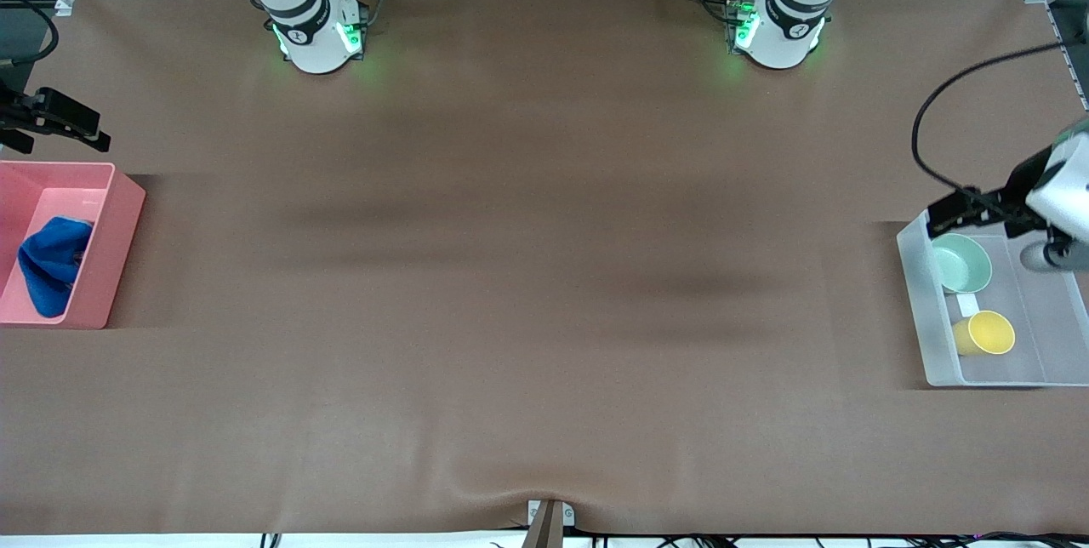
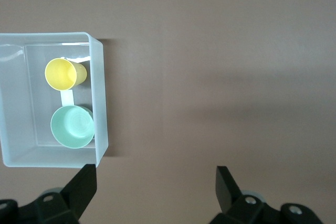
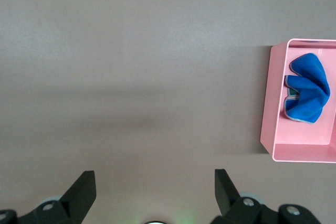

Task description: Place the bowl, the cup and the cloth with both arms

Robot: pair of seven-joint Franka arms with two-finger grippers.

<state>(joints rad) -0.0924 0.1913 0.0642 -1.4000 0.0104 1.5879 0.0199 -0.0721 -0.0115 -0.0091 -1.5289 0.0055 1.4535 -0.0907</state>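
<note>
The pale mint bowl (image 1: 961, 263) stands in a clear bin (image 1: 923, 310) at the left arm's end of the table. The yellow cup (image 1: 987, 333) stands upright in the same bin, nearer the front camera. Both show in the left wrist view: bowl (image 2: 72, 126), cup (image 2: 63, 73), bin (image 2: 100, 93). My left gripper (image 1: 940, 220) (image 2: 156, 174) is open and empty, up over the bin's edge beside the bowl. The blue cloth (image 1: 51, 263) (image 3: 307, 87) lies crumpled in a pink bin (image 1: 119, 250) (image 3: 268, 98) at the right arm's end. My right gripper (image 1: 94, 133) (image 3: 155, 177) is open and empty, over the table beside the pink bin.
A white label strip (image 1: 967, 305) lies in the clear bin between bowl and cup. A black cable (image 1: 927, 105) loops above the table by the left gripper. A small bracket (image 1: 549, 518) sits at the table's front edge. The brown table (image 1: 544, 276) spreads between the bins.
</note>
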